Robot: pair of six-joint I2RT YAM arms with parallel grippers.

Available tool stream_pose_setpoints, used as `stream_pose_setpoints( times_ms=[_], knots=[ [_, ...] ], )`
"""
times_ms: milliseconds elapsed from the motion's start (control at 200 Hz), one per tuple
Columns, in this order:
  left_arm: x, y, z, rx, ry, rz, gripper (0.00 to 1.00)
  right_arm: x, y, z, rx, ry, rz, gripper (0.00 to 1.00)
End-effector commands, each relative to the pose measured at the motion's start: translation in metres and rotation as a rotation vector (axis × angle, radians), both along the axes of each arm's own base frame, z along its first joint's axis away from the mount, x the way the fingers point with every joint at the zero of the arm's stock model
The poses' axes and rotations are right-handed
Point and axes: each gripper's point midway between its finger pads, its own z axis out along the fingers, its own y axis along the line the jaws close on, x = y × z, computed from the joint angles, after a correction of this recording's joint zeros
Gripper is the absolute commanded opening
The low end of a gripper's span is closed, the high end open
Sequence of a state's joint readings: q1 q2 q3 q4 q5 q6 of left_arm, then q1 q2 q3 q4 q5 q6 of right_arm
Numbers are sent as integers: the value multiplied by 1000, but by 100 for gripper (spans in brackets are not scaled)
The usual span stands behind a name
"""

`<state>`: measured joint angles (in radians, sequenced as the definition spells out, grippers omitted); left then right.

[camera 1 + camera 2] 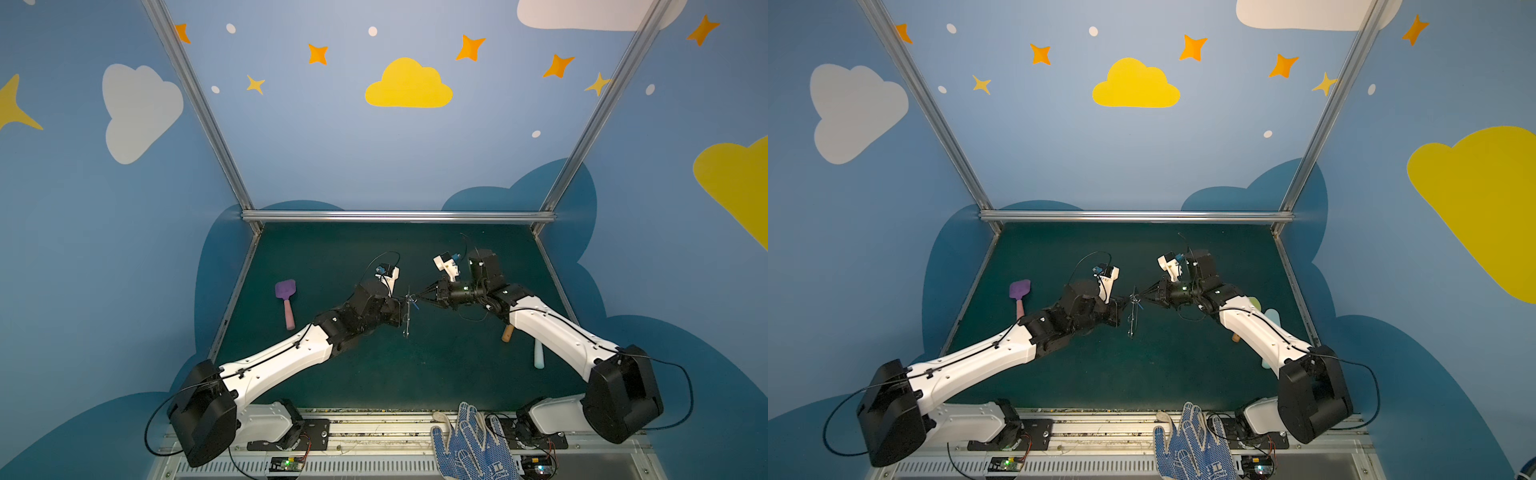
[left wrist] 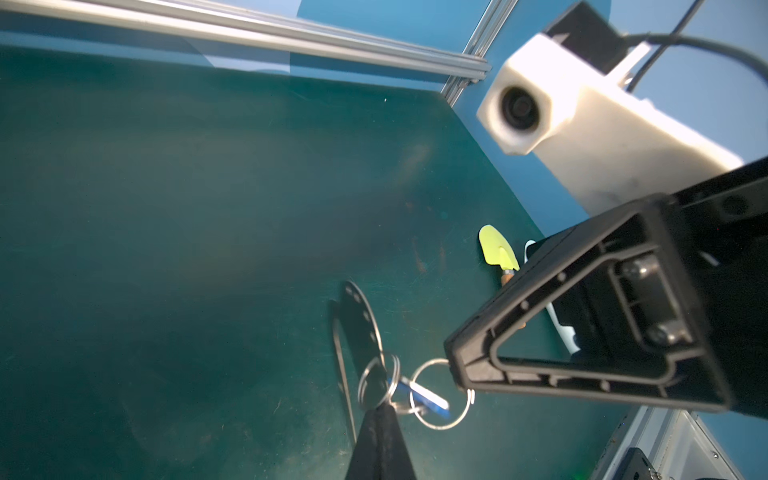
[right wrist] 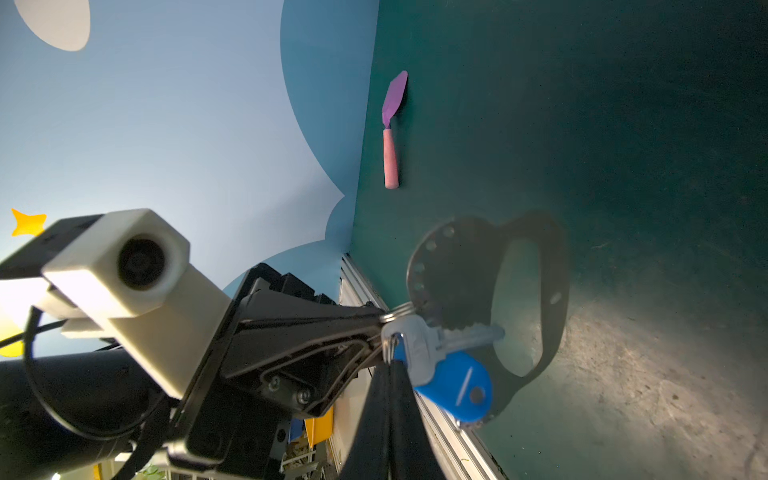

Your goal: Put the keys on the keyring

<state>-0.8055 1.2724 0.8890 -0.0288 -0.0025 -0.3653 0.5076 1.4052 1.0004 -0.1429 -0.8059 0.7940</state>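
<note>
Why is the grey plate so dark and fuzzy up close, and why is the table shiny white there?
In the right wrist view the flat grey D-shaped keyring plate is shadowy and out of focus, while the small silvery key and blue plastic key tag look sharper; light glares pale off the green table. In the left wrist view the plate is dark too.

Keys [image 1: 415,304] a mere speck in both top views (keyring [image 1: 407,322] edge-on, a sliver); glove [image 1: 469,446] partly out of frame.

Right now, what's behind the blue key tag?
The grey keyring plate, with its oval slot and edge holes. The tag and silver key cover part of its rim.
</note>
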Motion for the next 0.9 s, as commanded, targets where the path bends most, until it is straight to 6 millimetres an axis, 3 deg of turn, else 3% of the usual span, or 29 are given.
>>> stream_pose_setpoints(
  times_ms=[0, 235, 255, 325, 371, 516, 716, 896],
  knots=[
    [0, 2, 19, -18, -48, -4, 4, -9, 4, 5, -1, -16, 71, 0],
    [-1, 1, 16, -26, -20, -5, 4, -11, 8, 9, 7, -32, 90, 0],
    [-1, 2, 15, -22, -15, 4, 7, -11, 8, 10, 10, -32, 90, 0],
    [1, 5, 11, -11, 3, 18, 33, -11, 10, 13, 22, -34, 96, 0],
    [1, 6, 8, -15, 18, 19, 42, -12, 10, 14, 29, -32, 98, 0],
    [-1, 11, 8, -73, 61, 2, 34, -11, 11, 17, 45, -30, 93, 0],
    [-16, 8, 19, -184, 66, -78, 38, -9, 11, 20, 61, -27, 83, 0],
    [-23, 8, 23, -192, 66, -108, 35, -7, 11, 20, 60, -22, 69, 0]
  ],
)
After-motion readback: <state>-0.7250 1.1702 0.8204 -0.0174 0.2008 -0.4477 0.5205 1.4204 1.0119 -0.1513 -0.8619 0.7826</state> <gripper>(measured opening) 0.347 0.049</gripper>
